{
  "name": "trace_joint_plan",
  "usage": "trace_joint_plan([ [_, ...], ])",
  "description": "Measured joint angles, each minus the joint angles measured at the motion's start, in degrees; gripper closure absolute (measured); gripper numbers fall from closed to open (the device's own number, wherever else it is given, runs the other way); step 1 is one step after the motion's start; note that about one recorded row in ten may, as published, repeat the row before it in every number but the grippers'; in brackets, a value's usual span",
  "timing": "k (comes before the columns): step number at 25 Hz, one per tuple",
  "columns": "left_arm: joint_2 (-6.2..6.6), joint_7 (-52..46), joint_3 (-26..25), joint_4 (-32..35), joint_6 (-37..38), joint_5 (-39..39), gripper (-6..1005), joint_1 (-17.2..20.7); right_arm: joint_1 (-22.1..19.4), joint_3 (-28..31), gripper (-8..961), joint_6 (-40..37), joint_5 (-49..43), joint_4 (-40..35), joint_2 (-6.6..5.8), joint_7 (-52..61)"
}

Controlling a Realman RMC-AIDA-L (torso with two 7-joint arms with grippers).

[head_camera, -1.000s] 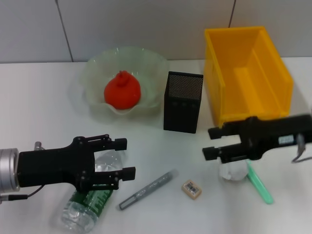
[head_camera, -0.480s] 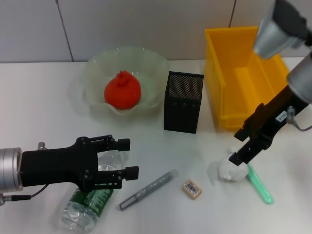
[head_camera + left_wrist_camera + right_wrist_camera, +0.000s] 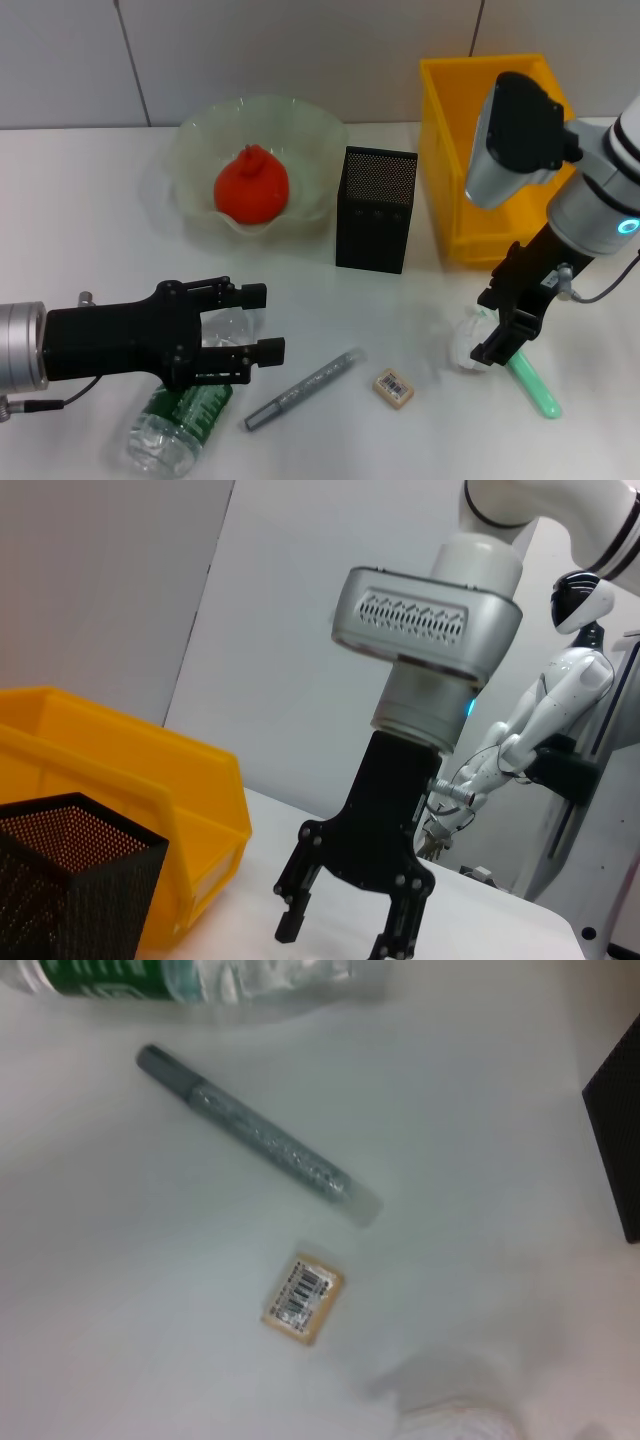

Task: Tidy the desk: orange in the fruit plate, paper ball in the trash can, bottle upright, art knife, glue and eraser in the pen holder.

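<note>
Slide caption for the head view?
Right gripper descends open onto paper ball; left gripper hovers over fallen bottle.

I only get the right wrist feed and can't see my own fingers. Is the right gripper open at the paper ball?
Observer: Yes. The right gripper is open, pointing down at the paper ball.
Operator: Where is the trash can?
Observer: The trash can stands behind the ball, beside the pen holder.
Operator: And the left arm?
Observer: The left gripper is open over the bottle, which lies on its side.
</note>
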Motion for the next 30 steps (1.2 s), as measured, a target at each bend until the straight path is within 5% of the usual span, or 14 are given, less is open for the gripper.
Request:
trace_joint_plan([
  [16, 0.04, -0.74, 0.00, 0.03, -0.37, -0.10, 211, -0.07, -1.02, -6.03, 271, 8.60, 0.26, 5.65, 0.54, -1.16],
  [30, 0.04, -0.53, 0.00, 0.17, -1.40, 0.02, 210, -0.17, -1.21, -5.04, 348, 5.72, 2.71, 2.63, 0.50, -1.09],
])
